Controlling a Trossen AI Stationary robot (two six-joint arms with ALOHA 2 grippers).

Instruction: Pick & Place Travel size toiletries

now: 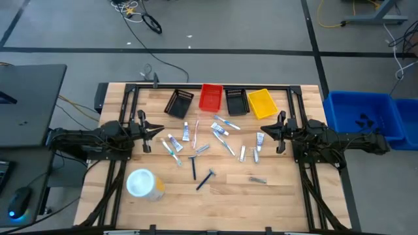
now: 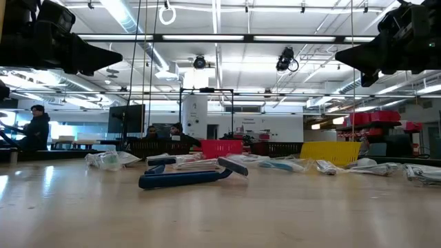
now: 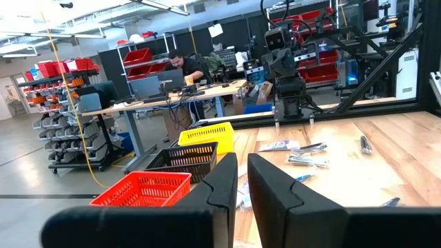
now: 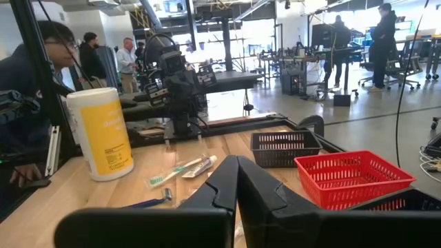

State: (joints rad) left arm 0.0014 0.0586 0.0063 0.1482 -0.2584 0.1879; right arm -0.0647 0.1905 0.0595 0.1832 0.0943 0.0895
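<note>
Baskets [image 1: 210, 98] showing black, red, yellow; toiletries [image 1: 215, 140] showing white and blue; bench [image 1: 274, 196] showing pale wood grain.

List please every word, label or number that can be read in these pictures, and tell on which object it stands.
No text can be read with certainty.
Yellow tub: faint print on its label, too blurred to read.
Toiletries, tubes and sachets: any print is too small to read.
Baskets: no lettering visible.
Red shelf bins in the room: no readable label.

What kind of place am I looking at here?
Probably a robotics lab or workshop: two robot arms at a wooden table, shelves of red bins, and people at desks with monitors.
</note>
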